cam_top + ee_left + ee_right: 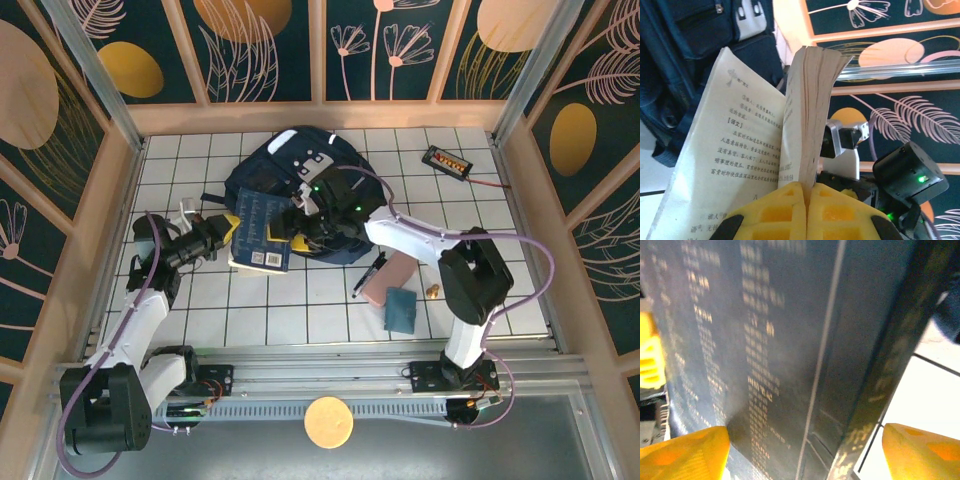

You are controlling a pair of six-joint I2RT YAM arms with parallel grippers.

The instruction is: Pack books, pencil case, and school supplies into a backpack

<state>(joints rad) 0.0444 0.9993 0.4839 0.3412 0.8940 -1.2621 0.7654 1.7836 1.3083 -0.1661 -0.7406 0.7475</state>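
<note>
View from above: at the left of the tabletop (300,312) we see the left gripper (228,230) clamped on the navy book (262,232), just beside the backpack (275,175). Left wrist: its jaws pinch the book's open pages. Right wrist: the right gripper (802,452) gapes wide before the cover.

the backpack (262,175) lies at the back of the table (300,305). the book (262,232) is in front of it, between the left gripper (232,228) and the right gripper (298,226). the pen (367,275), the pencil case (384,279) and the small flat square (402,309) lie to the right. the tray (447,160) is behind them.
</note>
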